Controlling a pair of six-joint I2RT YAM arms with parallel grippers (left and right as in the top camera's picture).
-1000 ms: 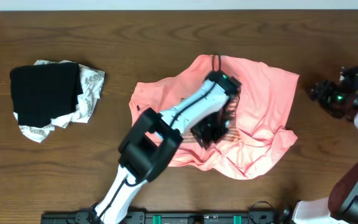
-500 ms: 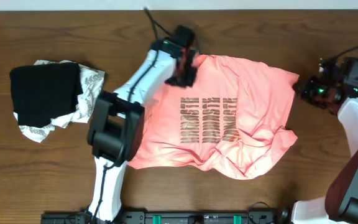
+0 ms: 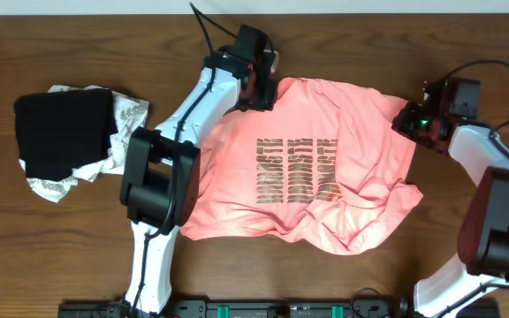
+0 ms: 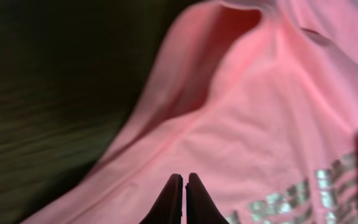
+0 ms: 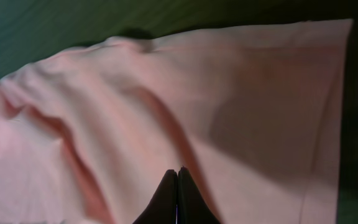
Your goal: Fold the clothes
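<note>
- The salmon-pink soft fabric T-shirt (image 3: 352, 132) lies in the middle of the dark brown wooden tabletop (image 3: 78, 256), front side up. Its three lines of metallic brownish-gold lettering (image 3: 294, 172) are open to the overhead view.
- The left hand (image 3: 261, 93) is at the far left corner of the T-shirt. Its fingers are closed, and in the left wrist view the tips are over smooth pink cloth, so I judge that it is empty above the fabric there.
- The right hand (image 3: 411, 120) is at the far right corner, also closed. In its wrist view a ridge of cloth leads to the tips, but it seems to be empty above the cloth too.
- I think the two corners are still to be gripped so that the far edge can be pulled straight and flat before any fold.
- The near right part is wrinkled, so no fold appears made yet.
- A black folded garment (image 3: 64, 128) rests on a white cloth with grey pattern (image 3: 131, 119) at the left, well apart from the T-shirt, probably kept out of the working area.
</note>
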